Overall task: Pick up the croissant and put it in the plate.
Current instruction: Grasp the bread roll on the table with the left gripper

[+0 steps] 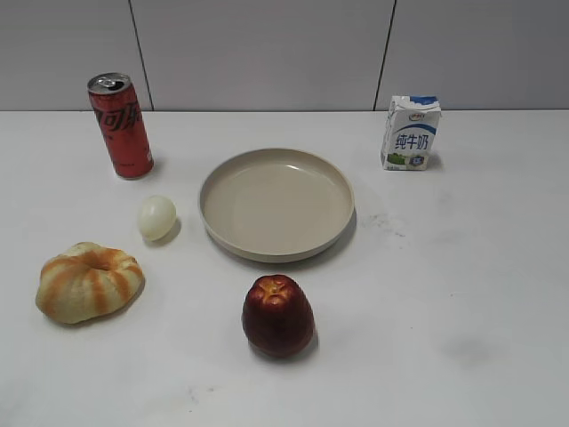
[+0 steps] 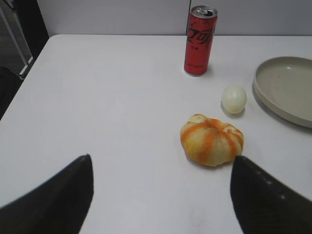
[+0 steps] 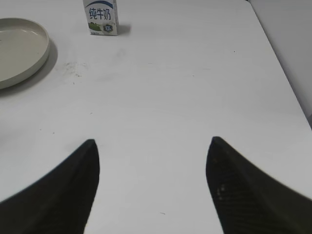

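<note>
The croissant [image 1: 88, 281], a puffy round bun with cream and orange-brown stripes, lies on the white table at the front left. It also shows in the left wrist view [image 2: 211, 139]. The beige plate [image 1: 276, 205] sits empty in the middle; its edge shows in the left wrist view [image 2: 285, 88] and the right wrist view [image 3: 22, 50]. My left gripper [image 2: 161, 158] is open and empty, short of the croissant, which lies ahead and to the right near the right finger. My right gripper [image 3: 152, 141] is open and empty over bare table. Neither gripper shows in the exterior view.
A red soda can [image 1: 120, 125] stands at the back left and a milk carton [image 1: 410, 132] at the back right. A pale egg [image 1: 156, 217] lies between the can and the croissant. A dark red apple [image 1: 278, 315] stands in front of the plate.
</note>
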Robot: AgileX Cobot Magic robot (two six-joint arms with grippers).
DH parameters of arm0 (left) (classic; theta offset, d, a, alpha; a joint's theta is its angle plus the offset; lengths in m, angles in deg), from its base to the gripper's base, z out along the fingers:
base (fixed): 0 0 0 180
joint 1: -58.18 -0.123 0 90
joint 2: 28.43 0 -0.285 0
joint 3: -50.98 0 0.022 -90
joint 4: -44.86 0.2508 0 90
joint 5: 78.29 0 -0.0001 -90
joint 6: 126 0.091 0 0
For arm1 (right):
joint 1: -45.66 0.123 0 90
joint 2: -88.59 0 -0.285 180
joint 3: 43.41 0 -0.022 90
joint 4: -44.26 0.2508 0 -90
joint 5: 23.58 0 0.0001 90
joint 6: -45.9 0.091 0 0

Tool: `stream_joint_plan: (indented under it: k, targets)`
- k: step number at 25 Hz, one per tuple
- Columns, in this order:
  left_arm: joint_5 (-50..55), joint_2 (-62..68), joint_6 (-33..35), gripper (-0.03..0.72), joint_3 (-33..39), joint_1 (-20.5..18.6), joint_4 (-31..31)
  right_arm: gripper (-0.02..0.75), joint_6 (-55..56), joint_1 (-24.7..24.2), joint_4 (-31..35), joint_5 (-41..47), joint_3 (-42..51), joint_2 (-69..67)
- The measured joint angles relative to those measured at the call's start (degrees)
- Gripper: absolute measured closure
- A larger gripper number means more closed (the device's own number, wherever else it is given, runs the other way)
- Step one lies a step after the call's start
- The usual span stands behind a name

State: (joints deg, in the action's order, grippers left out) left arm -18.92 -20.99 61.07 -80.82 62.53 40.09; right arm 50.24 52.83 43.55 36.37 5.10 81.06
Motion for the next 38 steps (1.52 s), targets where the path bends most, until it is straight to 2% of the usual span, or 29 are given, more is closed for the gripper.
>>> stream_joint_plan:
  k: [11, 18, 21, 25, 30, 38]
  targets:
    - [0.00, 0.00, 0.04, 0.027, 0.00, 0.00, 0.56, 0.218, 0.00, 0.00, 0.00, 0.00, 0.00, 0.00]
    - [-0.81, 0.31, 0.01, 0.097, -0.36, 0.00, 0.44, 0.218, 0.00, 0.00, 0.00, 0.00, 0.00, 0.00]
    - [-5.32, 4.03, 0.00, 0.098, -1.65, 0.00, -0.01, 0.218, 0.00, 0.00, 0.00, 0.00, 0.00, 0.00]
    - [-10.86, 16.15, -0.01, 0.076, -2.45, 0.00, -1.71, 0.218, 0.00, 0.00, 0.00, 0.00, 0.00, 0.00]
    - [-17.07, 36.56, 0.43, 0.071, -2.62, 1.05, -9.67, 0.218, 0.00, 0.00, 0.00, 0.00, 0.00, 0.00]
    - [-23.20, 69.78, 7.64, 0.077, -7.01, 1.42, -20.03, 0.218, 0.00, 0.00, 0.00, 0.00, 0.00, 0.00]
